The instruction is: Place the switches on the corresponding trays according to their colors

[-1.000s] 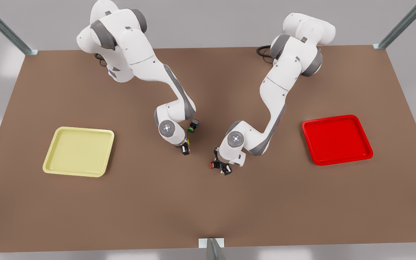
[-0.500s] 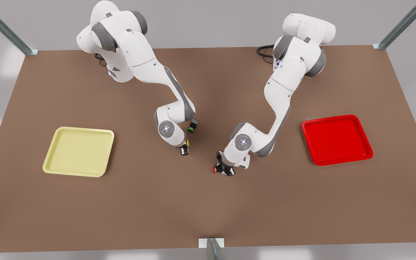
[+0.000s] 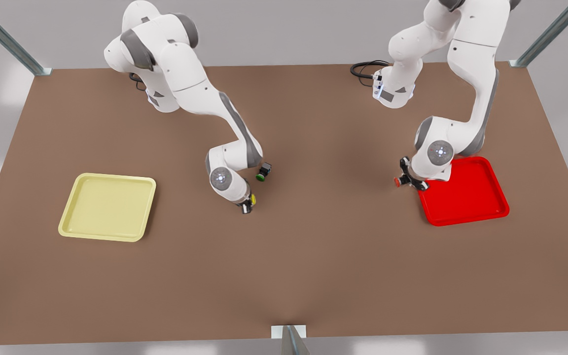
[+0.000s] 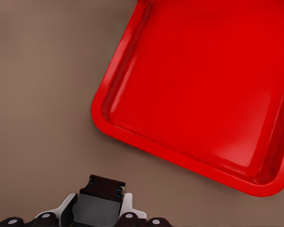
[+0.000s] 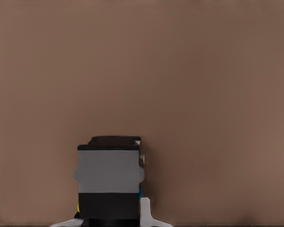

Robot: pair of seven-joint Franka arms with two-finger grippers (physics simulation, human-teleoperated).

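Note:
My left gripper (image 3: 408,180) is shut on the red switch (image 3: 398,182), held in the air just off the left rim of the red tray (image 3: 466,197). In the left wrist view the switch's dark body (image 4: 100,203) sits between the fingers, with the red tray (image 4: 199,85) a little beyond it. My right gripper (image 3: 247,204) is shut on the yellow switch (image 3: 252,199) near the table's middle. The right wrist view shows that switch's grey-black body (image 5: 110,175) over bare table. The pale yellow tray (image 3: 107,207) lies far off at the front view's left.
A green-capped switch (image 3: 263,172) lies on the brown table just behind the right gripper. A black cable (image 3: 363,69) coils at the table's back edge near the left arm's base.
The left arm swung from the table's middle toward the front view's right, carrying the red switch to the red tray's edge. The right gripper shifted slightly left with the yellow switch.

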